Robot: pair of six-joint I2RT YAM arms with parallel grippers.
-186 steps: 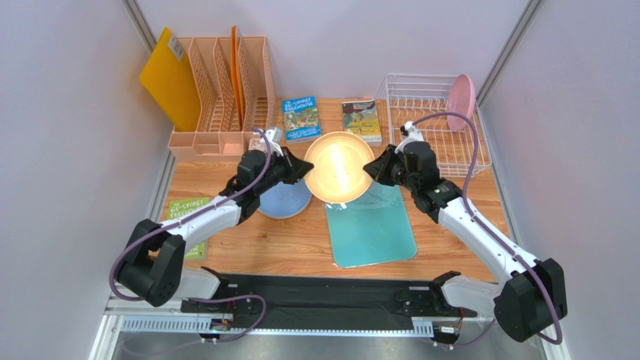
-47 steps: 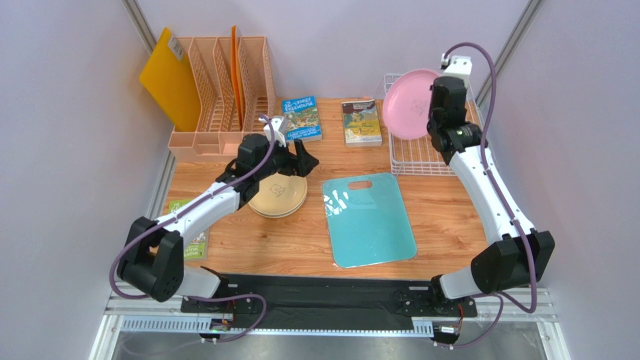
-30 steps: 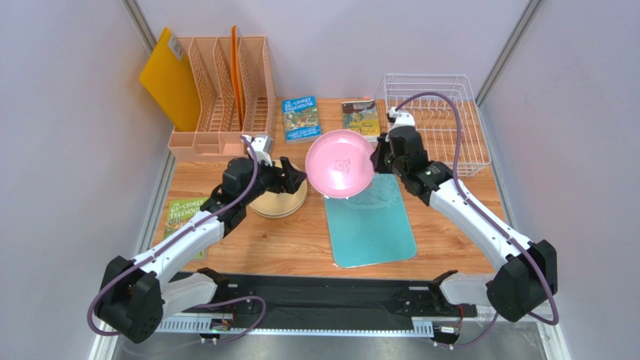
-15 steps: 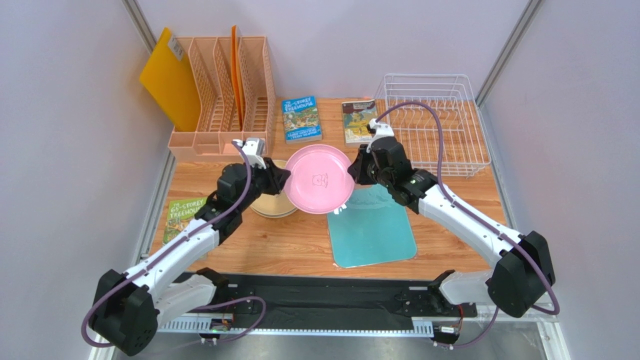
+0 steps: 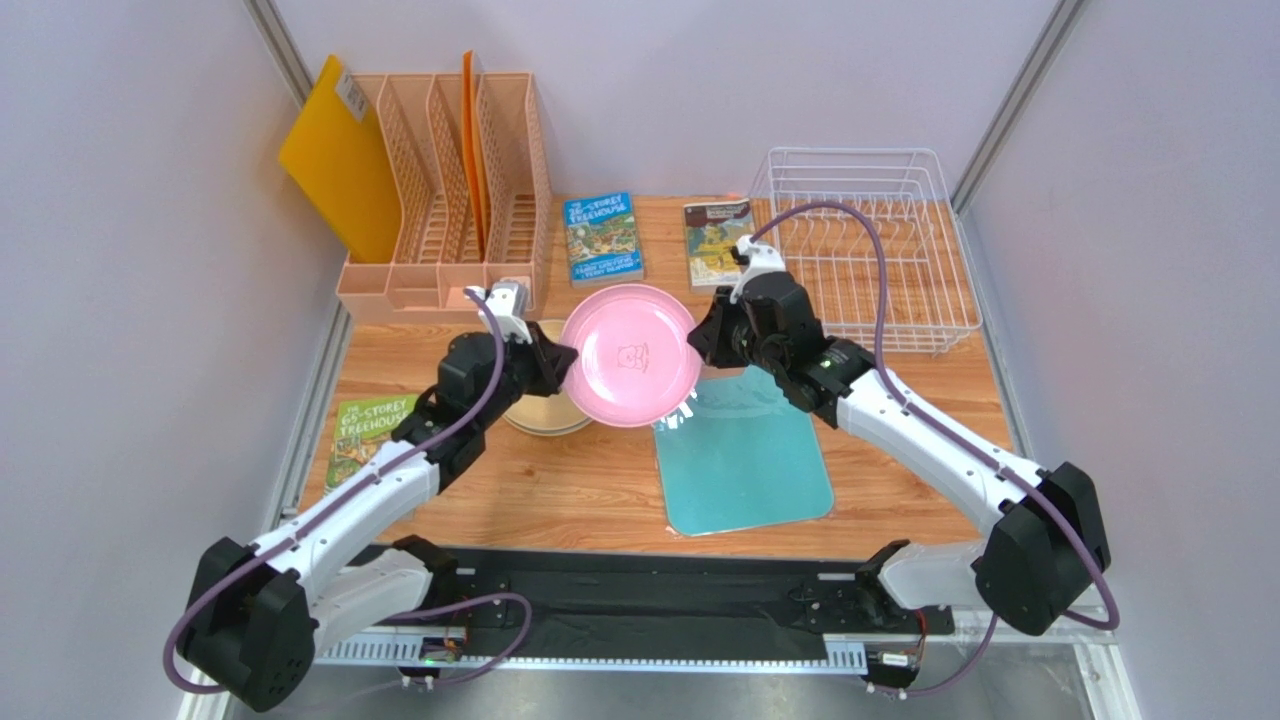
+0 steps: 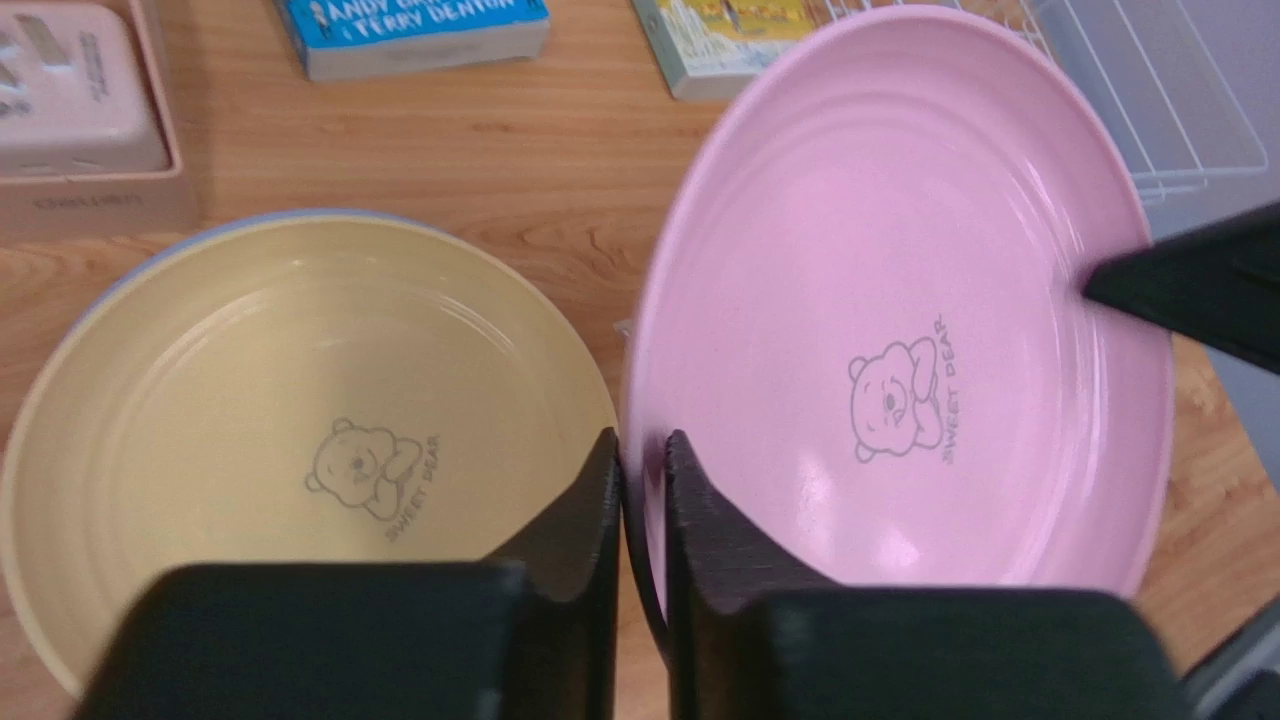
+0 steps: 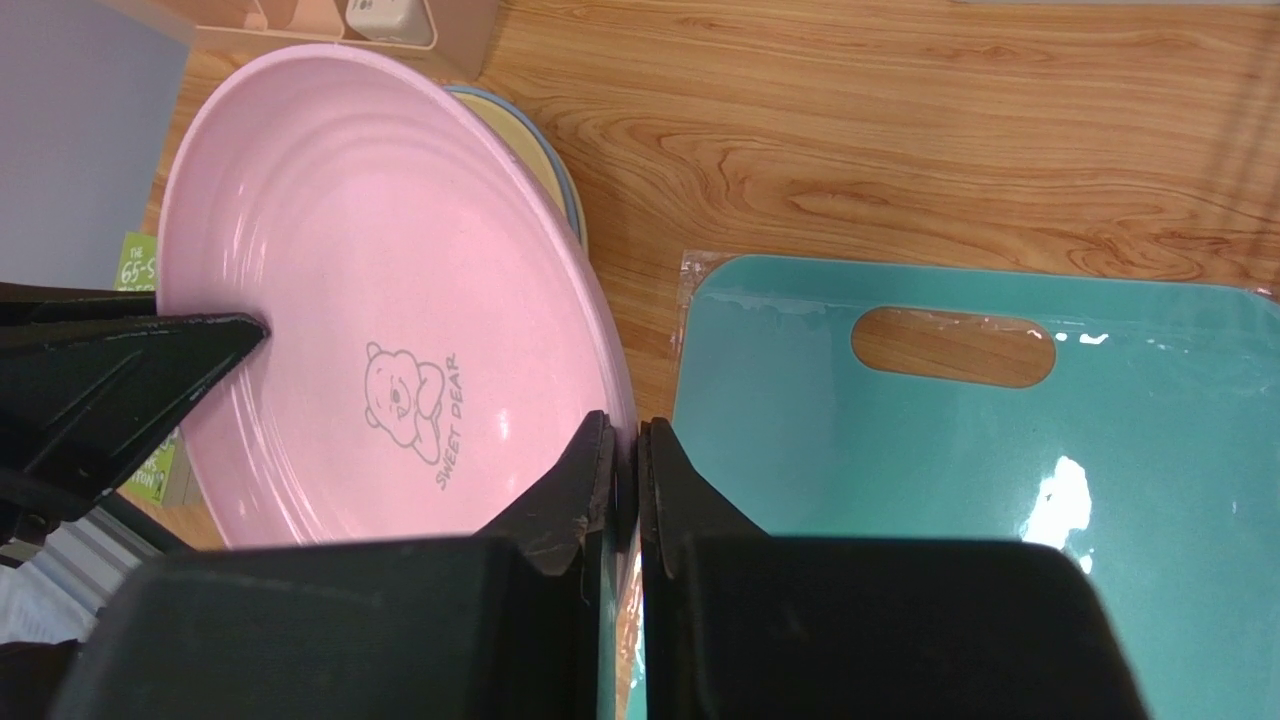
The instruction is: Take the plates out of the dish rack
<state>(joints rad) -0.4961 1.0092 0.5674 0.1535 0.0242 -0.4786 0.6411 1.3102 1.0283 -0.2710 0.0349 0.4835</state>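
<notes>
Left wrist view: the left gripper nips the pink plate by its near rim, fingers almost closed. The right gripper pinches the opposite rim. The plate looks rigid, light and probably slick, so rim holds suit it.

Pink plate out of rack

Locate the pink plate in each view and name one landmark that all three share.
Top external: pink plate at the centre, just left of the teal cutting board.
Left wrist: right half, rim pinched in the left gripper.
Right wrist: left half, rim pinched in the right gripper.
Shared landmark: the bear logo at the plate's centre.
</notes>
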